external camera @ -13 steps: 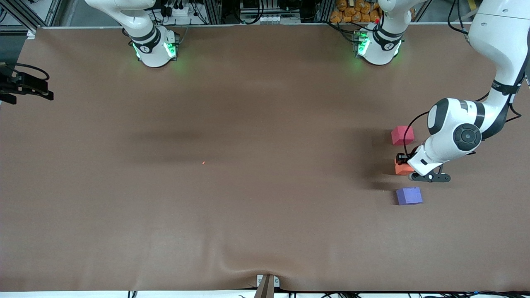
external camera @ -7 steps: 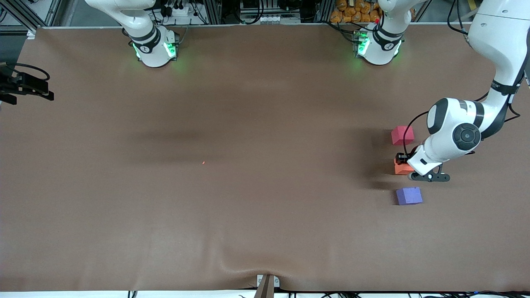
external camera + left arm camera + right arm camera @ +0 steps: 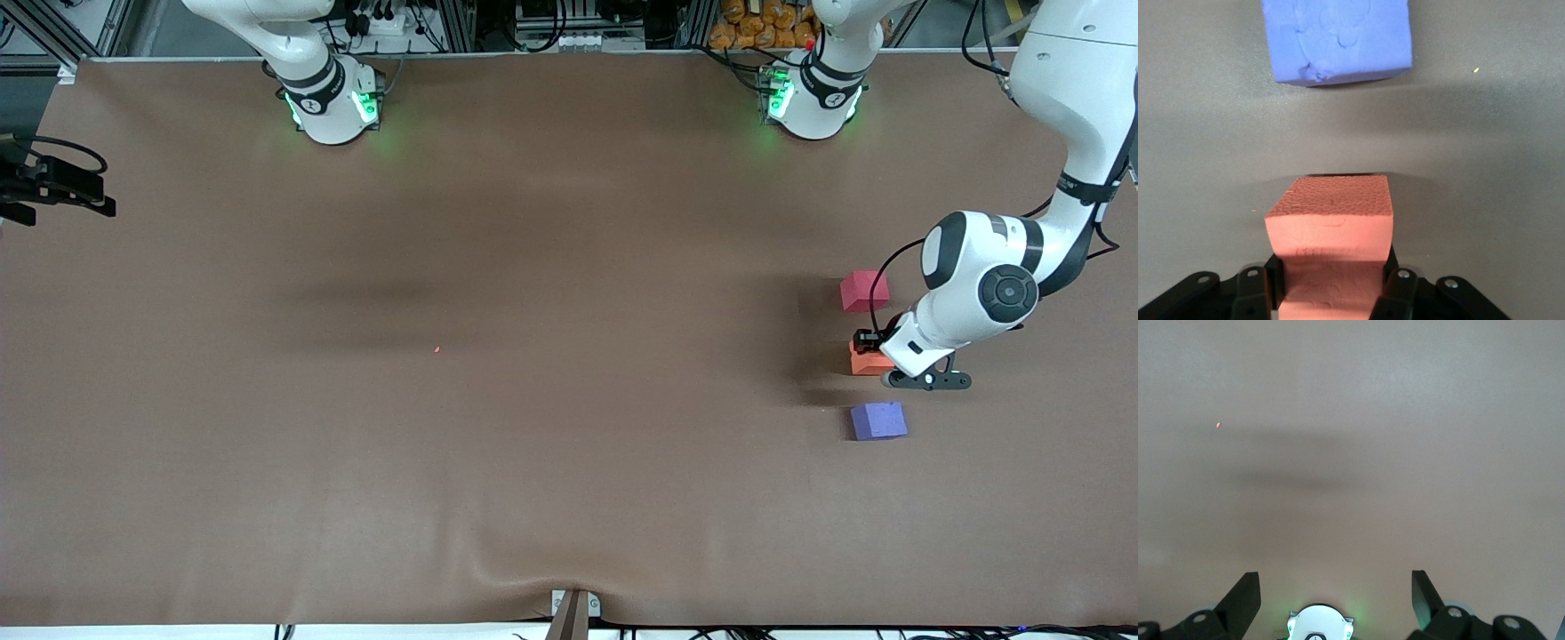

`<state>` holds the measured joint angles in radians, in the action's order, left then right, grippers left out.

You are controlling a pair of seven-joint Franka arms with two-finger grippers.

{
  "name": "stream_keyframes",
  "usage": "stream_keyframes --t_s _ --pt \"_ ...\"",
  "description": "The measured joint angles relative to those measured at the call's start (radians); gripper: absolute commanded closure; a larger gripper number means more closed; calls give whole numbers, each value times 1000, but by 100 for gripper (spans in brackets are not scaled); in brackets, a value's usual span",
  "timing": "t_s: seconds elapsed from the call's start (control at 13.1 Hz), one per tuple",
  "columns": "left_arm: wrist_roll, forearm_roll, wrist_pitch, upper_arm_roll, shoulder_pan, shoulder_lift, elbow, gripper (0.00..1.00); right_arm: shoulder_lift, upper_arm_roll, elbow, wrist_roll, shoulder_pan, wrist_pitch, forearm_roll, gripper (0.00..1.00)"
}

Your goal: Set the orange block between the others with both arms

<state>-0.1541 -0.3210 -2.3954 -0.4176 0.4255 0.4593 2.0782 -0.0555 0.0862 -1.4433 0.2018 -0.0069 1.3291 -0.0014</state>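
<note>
the orange block [image 3: 864, 360] sits at the left arm's end of the table, in the gap between the pinkish-red cube [image 3: 863, 291] and the purple-blue cube [image 3: 878, 420]. the red one lies farther from the front camera, the purple one nearer, and the three make a rough line with bare mat between each. the left gripper [image 3: 869, 348] is clamped on the orange block; in the left wrist view its black fingers [image 3: 1399, 287] press against two facing sides of the block [image 3: 1331, 233], whose pebbled top face shows clearly. whether the block rests on the brown mat [image 3: 533, 400] or hangs just above it cannot be told. in that same view the purple-blue cube [image 3: 1337, 39] lies apart from the orange one, a shadow falling on the mat between them.

the left arm [image 3: 978, 284] bends down from the table's edge to reach the block. the right arm's base [image 3: 333, 102] glows green near the table's other end, and that arm waits raised. the right gripper [image 3: 1335, 590] is seen in its own wrist view and at the front view's left edge, its fingers spread wide over bare mat and holding nothing. a tiny orange speck [image 3: 436, 349] lies on the mat well away from the cubes.
</note>
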Motion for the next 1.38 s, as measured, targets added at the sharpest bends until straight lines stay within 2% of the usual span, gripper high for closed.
stream_keyframes --t_s 0.08,0.15,0.69,0.92,1.15,1.38 --pt "0 0 -1 0 0 3 0 16 0 0 0 0 0 0 0 0" --pt "-1 0 -2 0 0 4 0 0 0 0 1 0 0 0 0 0" --pt "-2 0 -1 -2 0 -2 -19 0 0 -1 12 0 0 -2 0 0" --pt "-2 0 69 -18 1 -40 -69 0 0 -1 19 -15 0 -2 1 0" --pt "-4 0 271 -80 3 -98 -193 0 0 -2 20 -59 0 -2 2 0" --pt "-4 0 481 -139 2 -135 -409 0 0 -2 21 -71 0 -3 3 0"
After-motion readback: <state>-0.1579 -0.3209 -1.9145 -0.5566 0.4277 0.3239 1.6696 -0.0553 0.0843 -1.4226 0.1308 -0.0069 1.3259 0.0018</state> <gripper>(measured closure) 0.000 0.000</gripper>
